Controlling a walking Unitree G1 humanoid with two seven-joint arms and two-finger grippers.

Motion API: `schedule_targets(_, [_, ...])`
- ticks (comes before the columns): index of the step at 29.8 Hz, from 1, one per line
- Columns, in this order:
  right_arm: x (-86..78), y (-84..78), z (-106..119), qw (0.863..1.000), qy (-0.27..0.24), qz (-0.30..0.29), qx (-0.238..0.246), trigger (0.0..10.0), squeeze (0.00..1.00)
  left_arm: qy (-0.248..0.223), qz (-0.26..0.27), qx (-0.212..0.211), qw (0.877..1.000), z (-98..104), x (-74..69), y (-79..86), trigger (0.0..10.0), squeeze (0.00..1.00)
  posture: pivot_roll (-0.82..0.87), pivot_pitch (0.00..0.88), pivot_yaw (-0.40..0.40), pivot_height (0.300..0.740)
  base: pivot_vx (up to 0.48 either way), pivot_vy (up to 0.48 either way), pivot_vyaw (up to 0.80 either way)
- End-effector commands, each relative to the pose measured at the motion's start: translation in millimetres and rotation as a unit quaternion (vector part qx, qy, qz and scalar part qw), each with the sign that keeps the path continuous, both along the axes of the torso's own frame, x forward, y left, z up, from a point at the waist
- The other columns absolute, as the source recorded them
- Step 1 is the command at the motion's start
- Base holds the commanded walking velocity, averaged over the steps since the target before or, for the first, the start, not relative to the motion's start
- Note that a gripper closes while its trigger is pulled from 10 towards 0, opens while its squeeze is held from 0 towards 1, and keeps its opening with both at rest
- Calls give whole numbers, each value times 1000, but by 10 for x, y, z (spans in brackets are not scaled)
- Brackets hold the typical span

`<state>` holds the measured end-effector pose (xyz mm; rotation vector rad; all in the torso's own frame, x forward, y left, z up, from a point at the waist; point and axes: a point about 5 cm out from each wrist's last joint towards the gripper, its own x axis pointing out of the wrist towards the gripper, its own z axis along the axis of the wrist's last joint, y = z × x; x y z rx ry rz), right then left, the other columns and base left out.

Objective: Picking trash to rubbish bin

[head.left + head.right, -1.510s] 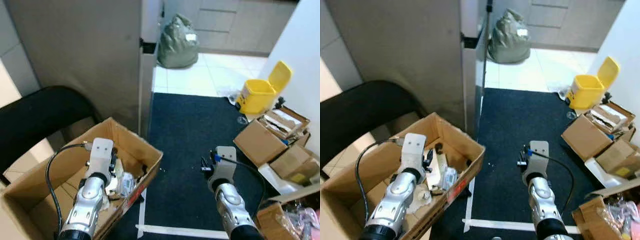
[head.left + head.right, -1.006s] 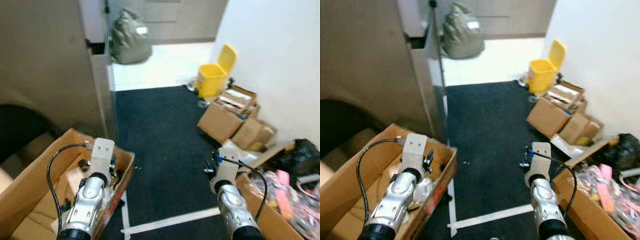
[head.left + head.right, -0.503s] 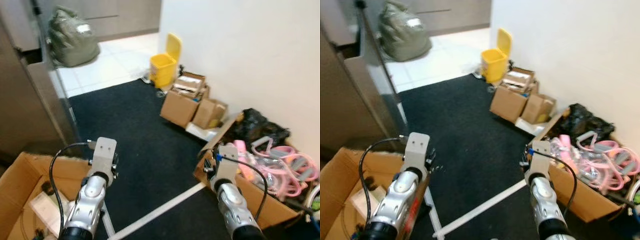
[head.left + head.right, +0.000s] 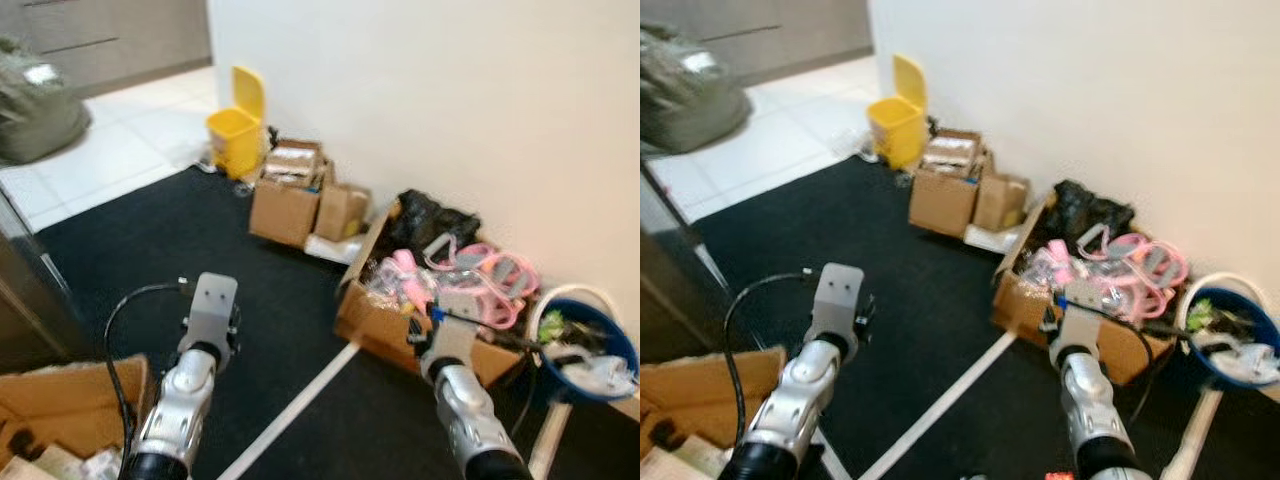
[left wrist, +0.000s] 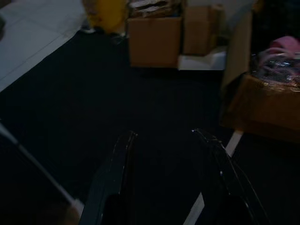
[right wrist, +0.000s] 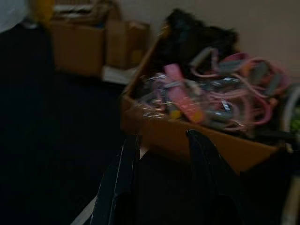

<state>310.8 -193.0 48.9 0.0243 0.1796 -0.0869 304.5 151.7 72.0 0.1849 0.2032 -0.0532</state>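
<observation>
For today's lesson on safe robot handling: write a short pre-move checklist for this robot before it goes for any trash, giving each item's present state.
1. Left hand open and holding nothing: ok.
2. Right hand open and holding nothing: ok.
3. Yellow bin in sight with lid up: ok.
4. Dark carpet between robot and bin free of obstacles: ok.
5. A piece of trash chosen as target: cannot tell.
6. Box of pink items close beside right arm, collision risk: not ok.
</observation>
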Motion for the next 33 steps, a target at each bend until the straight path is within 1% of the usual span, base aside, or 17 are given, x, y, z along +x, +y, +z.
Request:
schedule_targets(1, [-46, 7, -76, 1000, 18, -2, 5, 10000, 0, 13, 1, 3, 1000, -59, -33, 18, 10000, 0, -10, 112, -37, 740, 0, 0, -712])
schedule_targets(33, [-52, 13, -80, 1000, 19, -5, 12, 10000, 0, 16, -5, 3, 1000, -64, -40, 20, 10000, 0, -6, 114, -33, 740, 0, 0, -712])
